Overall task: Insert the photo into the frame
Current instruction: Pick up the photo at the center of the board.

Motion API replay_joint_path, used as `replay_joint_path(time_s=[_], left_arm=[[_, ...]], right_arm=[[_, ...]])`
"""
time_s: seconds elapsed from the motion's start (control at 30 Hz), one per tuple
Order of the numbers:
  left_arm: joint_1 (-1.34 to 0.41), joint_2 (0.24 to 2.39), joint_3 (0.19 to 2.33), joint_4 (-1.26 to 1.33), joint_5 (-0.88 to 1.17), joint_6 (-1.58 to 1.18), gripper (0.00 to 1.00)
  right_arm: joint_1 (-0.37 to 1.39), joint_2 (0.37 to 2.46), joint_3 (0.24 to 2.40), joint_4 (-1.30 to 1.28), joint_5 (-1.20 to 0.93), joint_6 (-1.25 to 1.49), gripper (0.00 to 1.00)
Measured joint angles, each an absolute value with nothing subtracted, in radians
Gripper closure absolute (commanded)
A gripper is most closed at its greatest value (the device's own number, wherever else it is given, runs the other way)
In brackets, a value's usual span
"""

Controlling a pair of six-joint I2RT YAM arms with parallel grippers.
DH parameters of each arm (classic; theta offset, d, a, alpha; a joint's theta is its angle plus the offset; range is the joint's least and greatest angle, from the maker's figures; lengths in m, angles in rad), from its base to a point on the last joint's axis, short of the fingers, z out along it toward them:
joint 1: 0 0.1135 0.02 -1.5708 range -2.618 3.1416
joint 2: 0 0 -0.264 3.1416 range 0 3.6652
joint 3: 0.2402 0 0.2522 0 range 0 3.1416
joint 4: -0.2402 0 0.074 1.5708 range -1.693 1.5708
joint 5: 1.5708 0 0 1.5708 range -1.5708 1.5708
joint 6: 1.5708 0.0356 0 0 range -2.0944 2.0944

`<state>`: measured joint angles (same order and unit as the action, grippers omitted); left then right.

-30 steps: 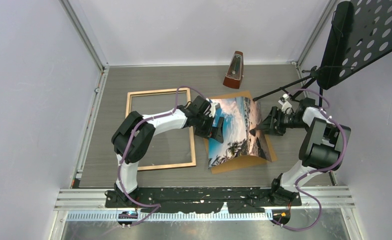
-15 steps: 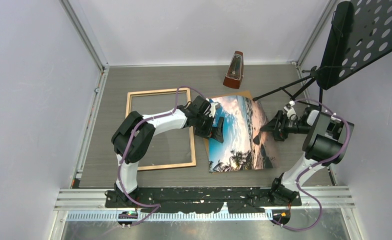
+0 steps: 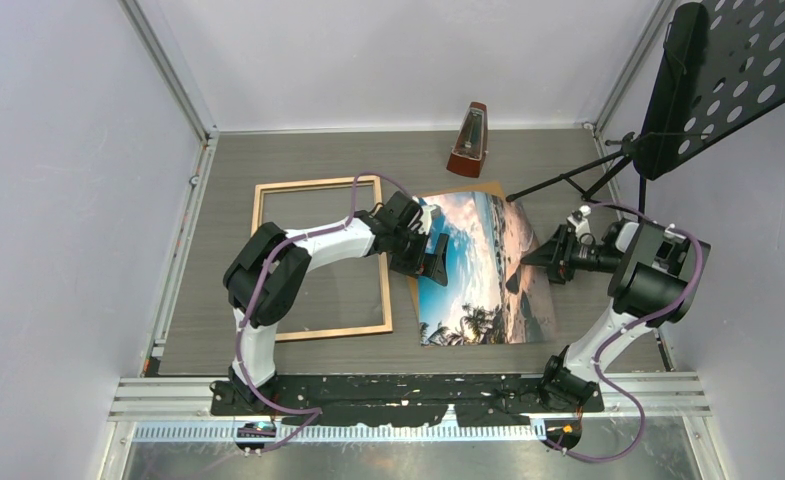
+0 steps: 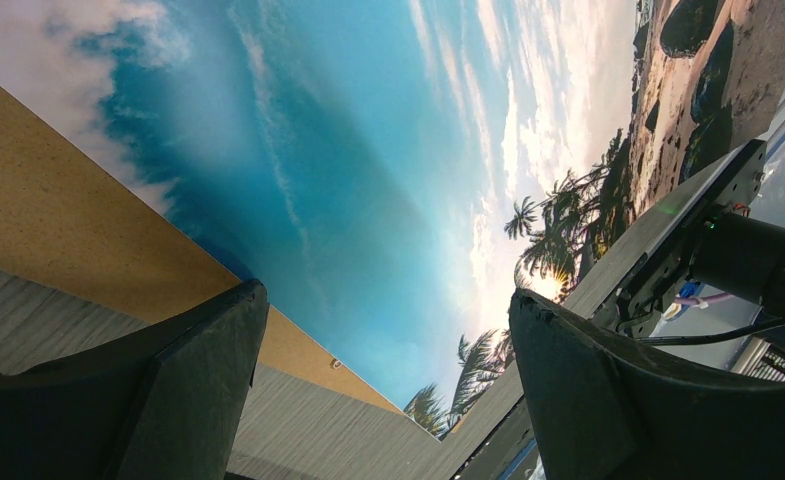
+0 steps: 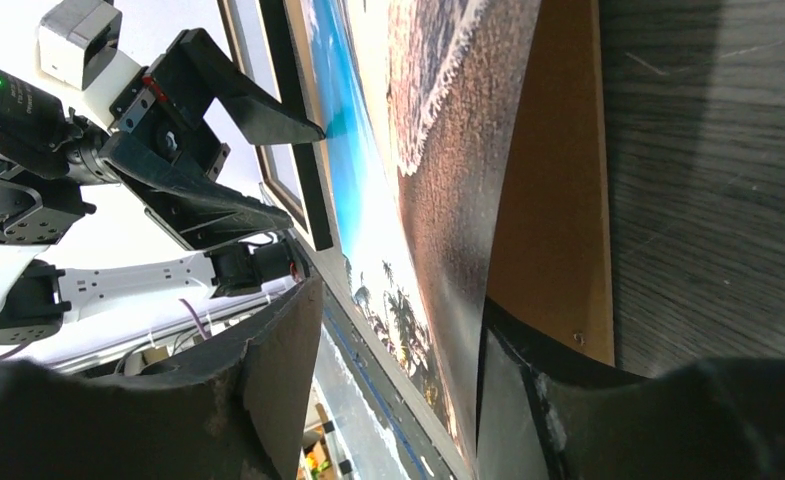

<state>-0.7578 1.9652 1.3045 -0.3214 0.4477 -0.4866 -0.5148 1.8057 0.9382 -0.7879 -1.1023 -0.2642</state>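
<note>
on the brown backing board (image 3: 414, 296), at 3 o'clock from the frame (image 3: 318, 183), the photo (image 3: 478, 270) lies face up, with its long axis running from 12 to 6 o'clock. your right claw (image 3: 518, 268) is the one engaged with it. it stands at the photo's 3 o'clock edge with the fingers apart and that edge between them, not clamped as far as i can see, so the photo lies at 9 o'clock from this claw. your left claw (image 3: 433, 245) hovers wide apart over the 9 o'clock edge and holds nothing.
</note>
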Motion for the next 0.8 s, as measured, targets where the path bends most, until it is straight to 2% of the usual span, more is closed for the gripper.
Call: replay_joint_path(time_s=[0.2,0.33,0.4,0.6,0.8], left_arm=[[-0.758,1.965,1.305,-0.321,0.448,-0.486,0.04],[-0.758,1.965,1.305,-0.321,0.449,-0.486,0.03],[-0.758,1.965,1.305,-0.321,0.449,-0.485,0.02],[-0.758,1.958,1.305,-0.329,0.453,-0.461,0.0],[-0.744,1.934,1.305,-0.385,0.433,-0.409,0.0]], right_arm=[[-0.511,1.837,0.938,-0.809,-1.113,-0.292,0.59],[-0.5,1.837,0.938,-0.82,-1.124,-0.312,0.77],[-0.496,1.837,0.939,-0.833,-1.135,-0.329,0.82],[-0.493,1.829,0.947,-0.894,-1.175,-0.388,0.93],[-0.493,1.81,0.992,-0.992,-1.225,-0.476,0.94]])
